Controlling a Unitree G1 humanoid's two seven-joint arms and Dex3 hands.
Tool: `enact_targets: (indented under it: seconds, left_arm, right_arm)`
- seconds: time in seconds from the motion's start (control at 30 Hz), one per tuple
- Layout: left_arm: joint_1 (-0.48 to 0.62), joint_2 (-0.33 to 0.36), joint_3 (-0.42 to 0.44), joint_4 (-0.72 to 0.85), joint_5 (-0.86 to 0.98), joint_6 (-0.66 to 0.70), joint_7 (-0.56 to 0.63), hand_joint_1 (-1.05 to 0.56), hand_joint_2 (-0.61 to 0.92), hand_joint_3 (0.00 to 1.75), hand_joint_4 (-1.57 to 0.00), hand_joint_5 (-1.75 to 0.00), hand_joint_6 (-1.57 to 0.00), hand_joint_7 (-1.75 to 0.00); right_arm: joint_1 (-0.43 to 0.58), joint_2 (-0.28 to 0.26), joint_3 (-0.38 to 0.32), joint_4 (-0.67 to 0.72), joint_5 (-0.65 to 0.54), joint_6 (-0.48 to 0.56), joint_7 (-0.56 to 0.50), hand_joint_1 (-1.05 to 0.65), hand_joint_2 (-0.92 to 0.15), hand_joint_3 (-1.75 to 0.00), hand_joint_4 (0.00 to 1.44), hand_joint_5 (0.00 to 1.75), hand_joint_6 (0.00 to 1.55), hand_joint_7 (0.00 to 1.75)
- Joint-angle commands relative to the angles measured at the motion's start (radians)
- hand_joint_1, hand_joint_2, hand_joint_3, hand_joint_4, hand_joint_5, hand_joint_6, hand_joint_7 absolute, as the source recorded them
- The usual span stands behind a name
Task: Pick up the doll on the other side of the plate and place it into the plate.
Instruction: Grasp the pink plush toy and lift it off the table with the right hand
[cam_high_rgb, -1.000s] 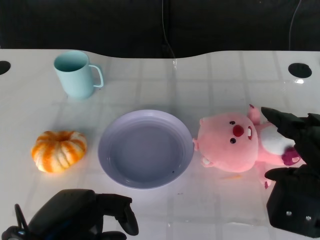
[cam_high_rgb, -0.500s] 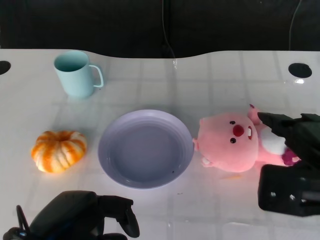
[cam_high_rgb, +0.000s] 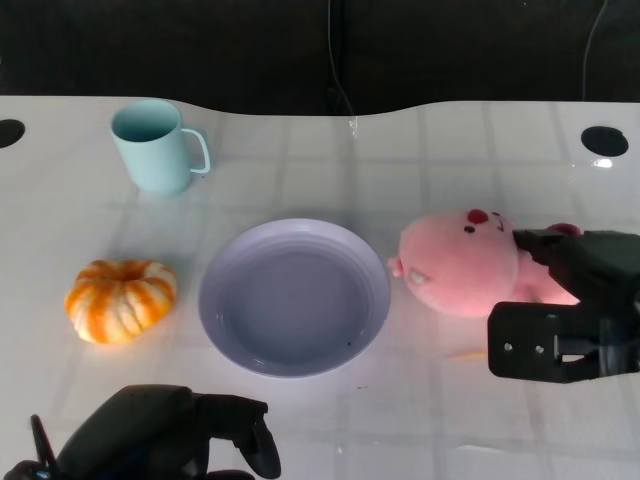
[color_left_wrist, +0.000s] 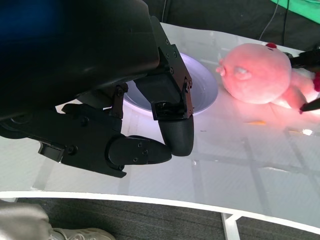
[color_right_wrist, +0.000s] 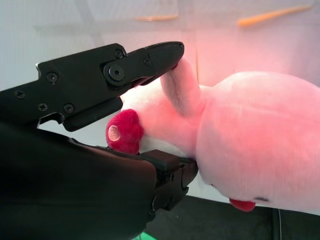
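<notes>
The pink plush doll (cam_high_rgb: 455, 270) lies just right of the lilac plate (cam_high_rgb: 215, 300), its head toward the plate's rim and its face tipped up and away. My right hand (cam_high_rgb: 575, 300) is open around the doll's body from the right; in the right wrist view the fingers (color_right_wrist: 110, 75) are spread around the doll (color_right_wrist: 250, 150) near its dark pink paw. My left hand (cam_high_rgb: 160, 435) rests at the near left edge with its fingers curled and nothing in them. The left wrist view shows that hand (color_left_wrist: 125, 100) in front of the plate (color_left_wrist: 207, 87) and the doll (color_left_wrist: 257, 72).
A light blue mug (cam_high_rgb: 155, 145) stands at the back left. An orange and white pumpkin (cam_high_rgb: 120, 300) sits left of the plate. A thin orange sliver (cam_high_rgb: 460, 353) lies on the white table below the doll. A dark hole (cam_high_rgb: 605, 140) marks the far right.
My right hand has closed in on the doll's body. The doll has rolled, so its face now points up and away. The left hand has stayed put.
</notes>
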Motion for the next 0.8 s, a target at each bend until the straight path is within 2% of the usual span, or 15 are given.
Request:
enact_targets:
  seconds: [0.03, 0.23, 0.33, 0.37, 0.47, 0.5, 0.53, 0.57, 0.6, 0.63, 0.67, 0.7, 0.73, 0.77, 0.8]
  left_arm:
    - [0.011, 0.014, 0.013, -0.012, -0.001, 0.007, -0.010, -0.27, 0.92, 0.35, -0.63, -1.54, -0.75, -0.92]
    - [0.014, 0.014, 0.008, -0.028, 0.014, 0.025, -0.017, -0.27, 0.92, 0.36, -0.64, -1.53, -0.74, -0.91]
    - [0.012, 0.011, 0.004, -0.030, 0.017, 0.030, -0.018, -0.28, 0.92, 0.37, -0.63, -1.53, -0.74, -0.90]
    - [0.012, 0.011, 0.002, -0.031, 0.019, 0.030, -0.017, -0.29, 0.92, 0.37, -0.63, -1.53, -0.74, -0.90]
    - [0.011, 0.007, -0.004, -0.033, 0.024, 0.029, -0.011, -0.28, 0.92, 0.36, -0.63, -1.53, -0.75, -0.91]
    - [0.010, 0.006, -0.005, -0.034, 0.025, 0.031, -0.010, -0.28, 0.92, 0.36, -0.64, -1.53, -0.75, -0.91]
    - [0.009, 0.005, -0.006, -0.035, 0.026, 0.033, -0.011, -0.28, 0.92, 0.36, -0.64, -1.53, -0.75, -0.91]
    - [0.008, 0.003, -0.007, -0.035, 0.026, 0.034, -0.011, -0.28, 0.92, 0.36, -0.64, -1.53, -0.75, -0.91]
    - [0.007, 0.001, -0.007, -0.036, 0.025, 0.035, -0.012, -0.28, 0.92, 0.35, -0.64, -1.53, -0.75, -0.92]
    - [0.006, 0.000, -0.008, -0.037, 0.024, 0.036, -0.012, -0.27, 0.92, 0.35, -0.65, -1.53, -0.75, -0.92]
    - [0.005, 0.000, -0.008, -0.035, 0.023, 0.033, -0.011, -0.27, 0.92, 0.34, -0.65, -1.53, -0.75, -0.92]
    - [0.004, 0.000, -0.008, -0.034, 0.023, 0.031, -0.010, -0.27, 0.92, 0.34, -0.65, -1.53, -0.75, -0.92]
    - [0.003, 0.000, -0.007, -0.033, 0.023, 0.032, -0.012, -0.27, 0.92, 0.34, -0.65, -1.53, -0.75, -0.92]
    - [0.002, 0.000, -0.007, -0.032, 0.023, 0.032, -0.013, -0.27, 0.92, 0.34, -0.66, -1.54, -0.75, -0.92]
    - [-0.001, 0.001, -0.007, -0.030, 0.022, 0.031, -0.014, -0.28, 0.92, 0.34, -0.66, -1.54, -0.76, -0.92]
  right_arm:
    - [-0.055, 0.012, 0.048, 0.156, -0.013, -0.047, -0.053, -0.72, -0.92, -0.05, 0.50, 0.18, 0.34, 0.03]
    - [-0.167, 0.076, 0.100, 0.390, 0.006, -0.093, -0.099, -0.71, -0.92, -0.08, 0.61, 0.13, 0.45, 0.04]
    - [-0.209, 0.114, 0.111, 0.511, 0.021, -0.141, -0.172, -0.60, -0.92, -0.03, 0.86, 0.21, 0.57, 0.05]
    - [-0.219, 0.121, 0.114, 0.542, 0.024, -0.156, -0.194, -0.52, -0.92, -0.02, 0.95, 0.24, 0.69, 0.06]
    - [-0.239, 0.140, 0.115, 0.629, 0.042, -0.219, -0.323, -0.35, -0.92, -0.01, 1.03, 0.26, 0.98, 0.10]
    - [-0.242, 0.142, 0.115, 0.650, 0.046, -0.238, -0.364, -0.29, -0.92, -0.04, 0.90, 0.85, 1.09, 0.25]
    - [-0.246, 0.142, 0.116, 0.666, 0.049, -0.250, -0.393, -0.27, -0.92, -0.07, 0.81, 1.13, 1.11, 0.32]
    - [-0.248, 0.143, 0.116, 0.681, 0.053, -0.264, -0.431, -0.26, -0.92, -0.08, 0.76, 1.30, 1.08, 0.44]
    - [-0.249, 0.144, 0.114, 0.694, 0.057, -0.277, -0.474, -0.23, -0.92, -0.09, 0.77, 1.56, 0.94, 0.98]
    - [-0.250, 0.144, 0.113, 0.705, 0.063, -0.289, -0.508, -0.22, -0.92, -0.09, 0.81, 1.65, 0.83, 1.31]
    - [-0.249, 0.144, 0.109, 0.711, 0.072, -0.302, -0.536, -0.21, -0.92, -0.09, 0.85, 1.71, 0.75, 1.54]
    - [-0.249, 0.140, 0.107, 0.708, 0.079, -0.309, -0.552, -0.21, -0.92, -0.09, 0.84, 1.69, 0.72, 1.53]
    - [-0.248, 0.137, 0.104, 0.701, 0.086, -0.313, -0.559, -0.22, -0.92, -0.09, 0.81, 1.61, 0.77, 1.30]
    - [-0.246, 0.133, 0.098, 0.689, 0.094, -0.314, -0.566, -0.22, -0.92, -0.08, 0.81, 1.57, 0.82, 1.16]
    - [-0.243, 0.130, 0.091, 0.673, 0.102, -0.313, -0.579, -0.22, -0.92, -0.07, 0.79, 1.61, 0.85, 1.12]
